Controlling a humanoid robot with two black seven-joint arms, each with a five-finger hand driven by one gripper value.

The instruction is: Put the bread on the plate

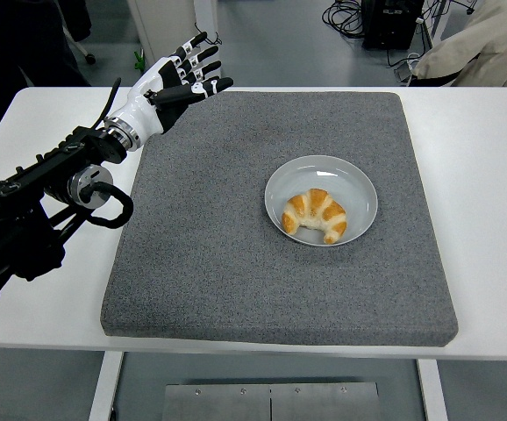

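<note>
Already the placing looks done, so the step in hand is, by my reading, a clean retreat of the arm. Doing it well means drawing the arm away high and to the left, well clear of the dish, so that nothing brushes the rim or shifts what lies in it.

Largest first: the white surface [490, 219] carries a grey mat [201, 254] that covers most of its middle. On the mat, right of centre, sits the round white plate [360, 180], more a shallow bowl than a flat plate, and it holds one thing only: the bread [316, 215], a golden croissant lying in the lower half of the dish, its curved back toward the far side. Whether its tips touch the wall of the dish is hard to say from this height.

Left hand [176, 81] hangs above the mat's far left corner, well apart from the plate, fingers [203, 53] spread and holding nothing. No right hand shows.
</note>
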